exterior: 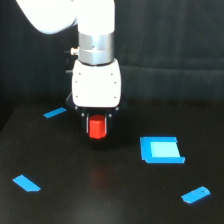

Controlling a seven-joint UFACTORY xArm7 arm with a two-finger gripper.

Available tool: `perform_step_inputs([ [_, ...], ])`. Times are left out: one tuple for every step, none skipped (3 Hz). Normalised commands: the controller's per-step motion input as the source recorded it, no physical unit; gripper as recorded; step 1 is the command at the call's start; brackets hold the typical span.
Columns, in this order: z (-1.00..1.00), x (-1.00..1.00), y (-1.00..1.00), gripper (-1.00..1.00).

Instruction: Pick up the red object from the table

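The red object [97,128], a small stubby red-orange block, sits between the two short dark fingers [85,121] under the white gripper head. My gripper [98,132] is shut on it, with the fingers pressed against its left and right sides. The block hangs a little above the black table [60,200], with a dark shadow just under it and a faint red glint on the tabletop further towards the front. The block's top is visible between the fingers.
A flat blue square piece [160,150] lies at the exterior view's right of the gripper. A blue strip [54,112] lies at the back left, another blue piece [26,183] at the front left, and one [195,194] at the front right. A dark backdrop stands behind.
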Motion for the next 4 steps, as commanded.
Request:
perform_step_inputs([
  [0.87, 0.18, -0.14, -1.00],
  [0.92, 0.13, -0.19, -0.99],
  [0.94, 0.04, -0.01, -0.96],
  [0.93, 0.13, -0.06, -1.00],
])
